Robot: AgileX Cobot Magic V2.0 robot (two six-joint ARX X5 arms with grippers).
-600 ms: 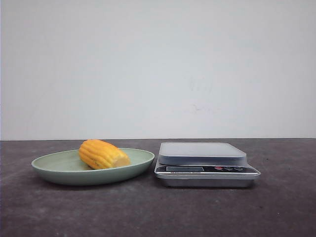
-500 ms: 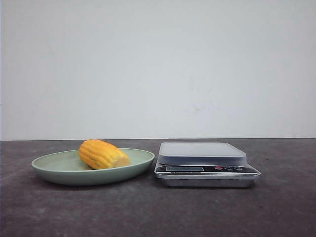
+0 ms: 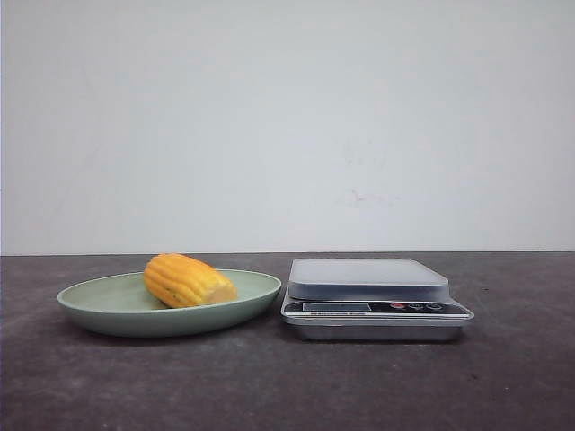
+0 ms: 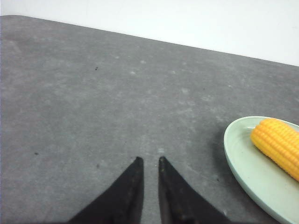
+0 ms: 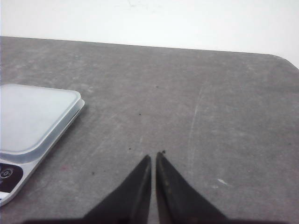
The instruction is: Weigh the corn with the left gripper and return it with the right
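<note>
Corn (image 3: 189, 280) lies on its side in the green plate (image 3: 99, 301) at lower left of the front frame, pale cut end toward the scale (image 3: 375, 298) just beside the plate's right rim — scale platform bare. Left gripper (image 4: 149, 161) over grey worktop (image 3: 287, 386), jaws a narrow gap apart, holding nothing, plate edge near. Right gripper (image 5: 154, 157) — jaws almost together, empty, scale corner nearby.
</note>
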